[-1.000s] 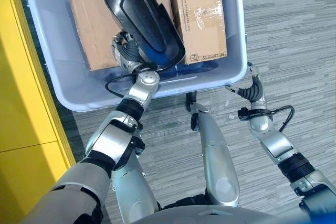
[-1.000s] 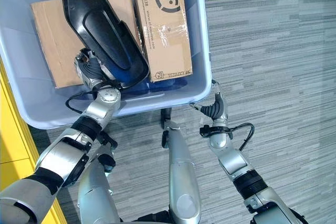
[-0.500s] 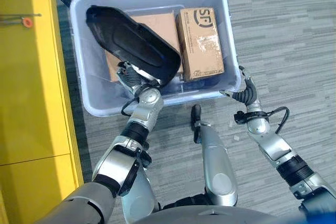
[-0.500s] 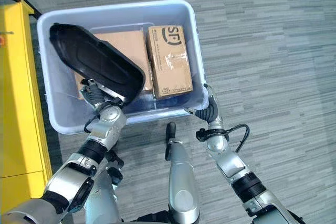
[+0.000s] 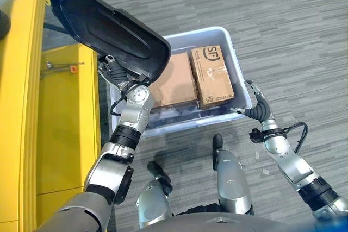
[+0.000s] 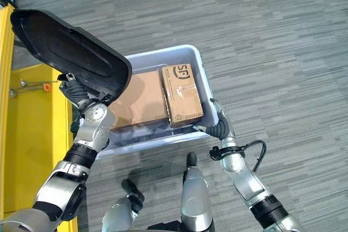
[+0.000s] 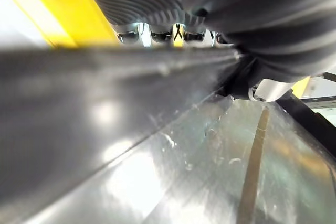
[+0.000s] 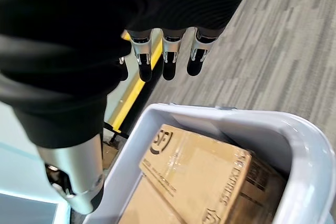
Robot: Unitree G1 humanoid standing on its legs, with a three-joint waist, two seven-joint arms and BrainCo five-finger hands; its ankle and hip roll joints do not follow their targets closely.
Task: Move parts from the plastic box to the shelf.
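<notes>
A large black moulded part (image 5: 109, 28) is held up in the air over the left end of the pale plastic box (image 5: 190, 125) and the edge of the yellow shelf (image 5: 60, 129). My left hand (image 5: 115, 73) is shut on its lower edge from beneath; up close, the part's glossy underside (image 7: 105, 129) lies against the fingers (image 7: 157, 32). Two cartons lie in the box: a plain one (image 5: 174, 80) and a printed, taped one (image 5: 212, 77). My right hand (image 5: 255, 110) hovers open at the box's near right corner, its fingers (image 8: 165, 59) straight above the rim (image 8: 294, 140).
The yellow shelf runs along the left side, with a small orange-tipped item (image 5: 73, 69) on its surface. Grey striped carpet (image 5: 293, 36) surrounds the box on the right and far sides.
The camera has pulled back and up. My left hand has lifted the black part out of the box and swung it left toward the shelf. The right hand stays by the box's corner.
</notes>
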